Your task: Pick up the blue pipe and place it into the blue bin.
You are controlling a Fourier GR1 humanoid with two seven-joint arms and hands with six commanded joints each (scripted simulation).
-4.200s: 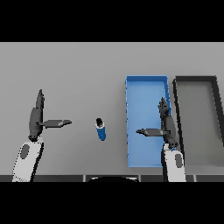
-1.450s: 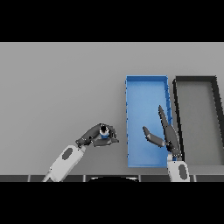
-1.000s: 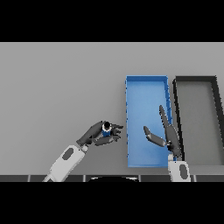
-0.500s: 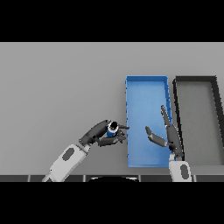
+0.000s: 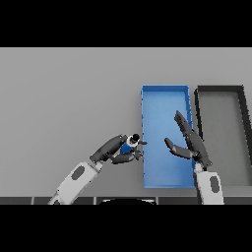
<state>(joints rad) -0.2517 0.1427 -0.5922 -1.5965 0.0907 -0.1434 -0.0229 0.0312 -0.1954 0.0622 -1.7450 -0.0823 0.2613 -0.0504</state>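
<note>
Fig.: transfer step, head view. The left hand (image 5: 114, 149) has its fingers and thumb curled round the blue pipe (image 5: 129, 145), clamping it from both sides so it can't slip while off the table (image 5: 64, 98). Pipe sits upright-ish in the grasp w/ its dark open end facing up; only a bit of blue body shows betw. the fingers. Left forearm runs in from the lower edge, angled toward the blue bin (image 5: 165, 106), which puts the pipe just beside the bin's near-left wall, outside it, not yet over the floor of the bin. Whether a fingertip touches that wall: can't tell.

The right hand (image 5: 189, 142) hangs over the bin's right half, fingers straight and spread, thumb out, holding nothing. Not parked: it's moving, open toward the pipe; it doesn't block the left side of the bin where the pipe would enter.

A dark bin (image 5: 220, 91) stands touching or nearly touching the blue one on the far right; not the target.

Judgement: pick is done, placing is not. Next move needs the pipe carried over the wall and clear of the rim before release; risk is clipping the wall or dropping short.
</note>
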